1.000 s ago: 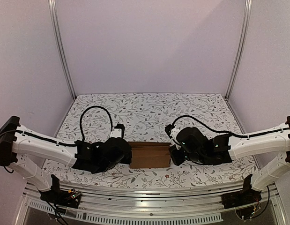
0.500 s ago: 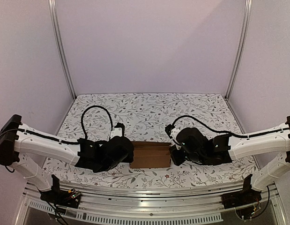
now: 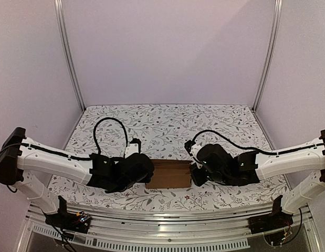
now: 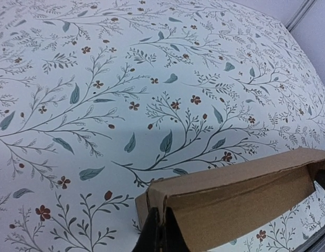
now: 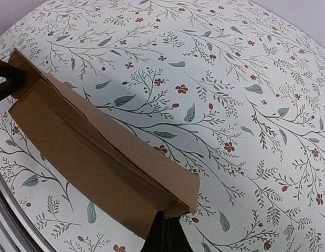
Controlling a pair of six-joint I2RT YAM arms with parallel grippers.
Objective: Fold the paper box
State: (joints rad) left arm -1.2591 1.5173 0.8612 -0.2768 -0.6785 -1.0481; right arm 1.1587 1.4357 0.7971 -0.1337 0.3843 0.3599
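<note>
Presently: left gripper (image 4: 159, 237) has its jaws fully together, tips against the left end of the paper box (image 3: 168, 174). The right gripper (image 5: 165, 233) is likewise closed at the opposite end — whether either pinches a ply of cardboard I cannot tell. Box sits near-centre on the floral table (image 3: 167, 126), long axis 9-to-3 from overhead, at 3 o'clock from the left gripper and 9 o'clock from the right, both equally near. Overhead the wrists hide the fingertips; the wrist cameras show them — plus a standing wall with a hollow behind it.
</note>
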